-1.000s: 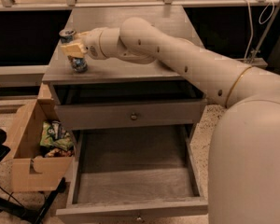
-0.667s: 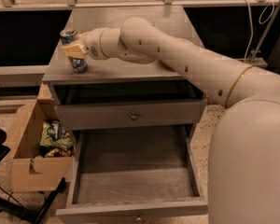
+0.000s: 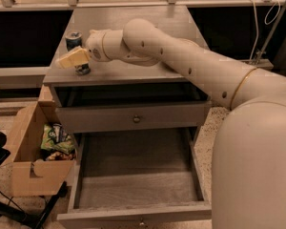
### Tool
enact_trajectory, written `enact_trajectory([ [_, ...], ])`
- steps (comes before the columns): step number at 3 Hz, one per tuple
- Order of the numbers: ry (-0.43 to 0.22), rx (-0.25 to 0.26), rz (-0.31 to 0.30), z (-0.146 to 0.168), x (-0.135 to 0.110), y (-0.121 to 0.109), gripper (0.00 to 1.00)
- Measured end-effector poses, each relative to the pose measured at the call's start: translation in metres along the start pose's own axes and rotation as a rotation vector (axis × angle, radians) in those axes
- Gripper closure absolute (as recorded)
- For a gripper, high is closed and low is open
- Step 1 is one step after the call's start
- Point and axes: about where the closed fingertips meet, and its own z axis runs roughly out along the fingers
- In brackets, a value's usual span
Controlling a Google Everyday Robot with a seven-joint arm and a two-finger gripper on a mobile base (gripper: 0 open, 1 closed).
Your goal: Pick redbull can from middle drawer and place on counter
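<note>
The redbull can (image 3: 75, 38) stands upright on the counter (image 3: 133, 27), near its front left corner. Its silver lid and its base show; its middle is hidden. My gripper (image 3: 69, 57) is at the can at mid-height, with a cream part crossing in front of it. The arm reaches in from the right across the counter. The middle drawer (image 3: 133, 187) is pulled far out below, and its broad floor is bare.
A shallower drawer (image 3: 133, 117) with a round knob stands slightly open above the middle drawer. A cardboard box (image 3: 26, 156) with packets stands on the floor to the left of the cabinet. A rail and cables run behind the counter.
The cream part of my gripper has shifted a little left and down across the can. The can stands in the same place on the counter.
</note>
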Motion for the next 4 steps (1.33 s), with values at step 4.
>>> enact_trajectory([
  [4, 0.068, -0.098, -0.258, -0.038, -0.064, -0.057, 0.0],
])
